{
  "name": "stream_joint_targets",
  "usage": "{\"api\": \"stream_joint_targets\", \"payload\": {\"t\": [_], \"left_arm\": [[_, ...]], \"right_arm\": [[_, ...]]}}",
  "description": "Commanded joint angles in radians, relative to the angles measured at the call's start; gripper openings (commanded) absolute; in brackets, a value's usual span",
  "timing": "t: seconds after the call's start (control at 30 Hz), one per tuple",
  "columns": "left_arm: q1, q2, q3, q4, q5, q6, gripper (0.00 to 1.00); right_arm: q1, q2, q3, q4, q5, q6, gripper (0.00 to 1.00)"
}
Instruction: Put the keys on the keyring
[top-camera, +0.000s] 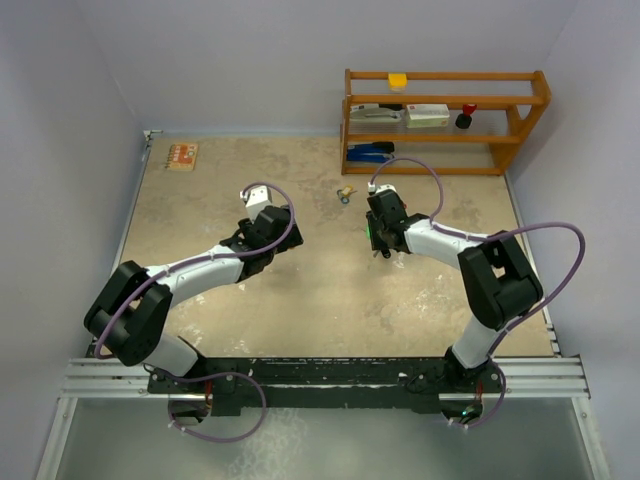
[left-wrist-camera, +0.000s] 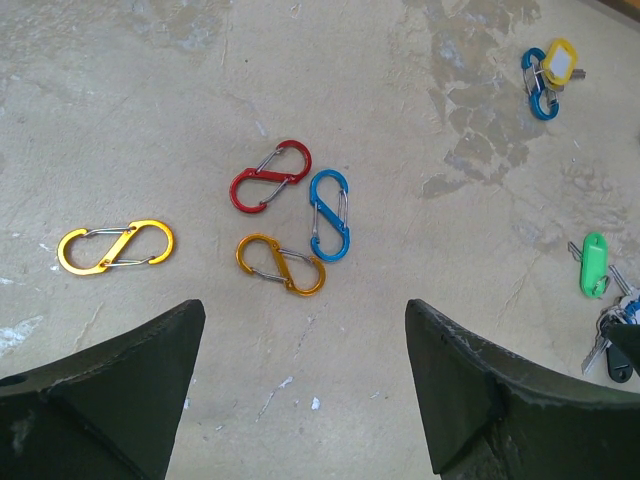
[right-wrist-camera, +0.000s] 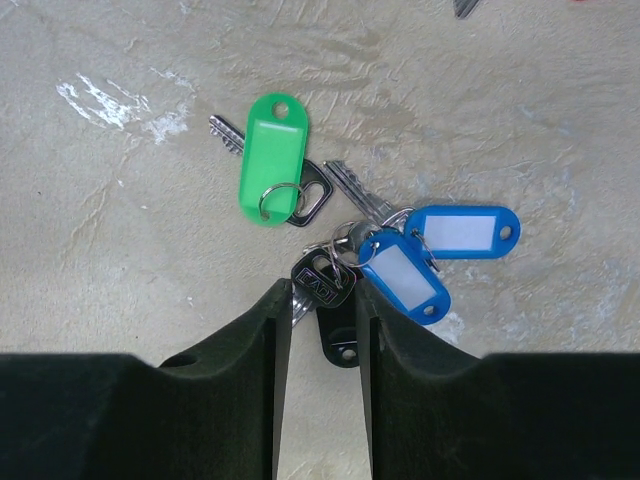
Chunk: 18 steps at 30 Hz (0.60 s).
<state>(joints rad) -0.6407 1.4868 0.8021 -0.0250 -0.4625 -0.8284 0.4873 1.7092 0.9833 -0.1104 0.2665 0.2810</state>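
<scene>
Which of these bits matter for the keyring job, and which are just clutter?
Job: green-tagged silver key; two blue-tagged keys; yellow-tagged key on blue S-shaped clip; four loose S-shaped metal clips, probably keyrings.
Clutter: wooden shelf; small orange rectangular object.

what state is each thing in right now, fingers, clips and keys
left fingers: wide open, holding nothing
right fingers: nearly together astride black key head, grip unclear
green-tagged key: lying flat, on small ring
blue-tagged keys: bunched together, lying flat
red S-clip, blue S-clip, orange S-clip, yellow S-clip: flat, gates shut, empty
far blue S-clip: yellow tag hooked on
</scene>
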Motion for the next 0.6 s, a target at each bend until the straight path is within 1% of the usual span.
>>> {"api": "stream_joint_targets", "payload": {"t": [0.0,0.17,0.4,0.57], "left_arm": [[0.009,-0.003,0.029,0.019,-0.024,-0.009,0.78],[0.01,-0.002,0.031,0.019,-0.023,-0.008,0.78],[0.01,-0.001,0.035,0.018,-0.021,-0.008,0.78],[0.01,0.002,0.038,0.017,-0.018,-0.006,0.78]], "right_arm": [[0.004,-0.005,0.005,0.002,-0.007,0.015,0.34],[0.004,0.004,0.007,0.008,-0.004,0.014,0.32],[0.004,0.013,0.011,0.005,0.025,0.014,0.24],[0.004,0.013,0.012,0.006,0.039,0.012,0.22]]}}
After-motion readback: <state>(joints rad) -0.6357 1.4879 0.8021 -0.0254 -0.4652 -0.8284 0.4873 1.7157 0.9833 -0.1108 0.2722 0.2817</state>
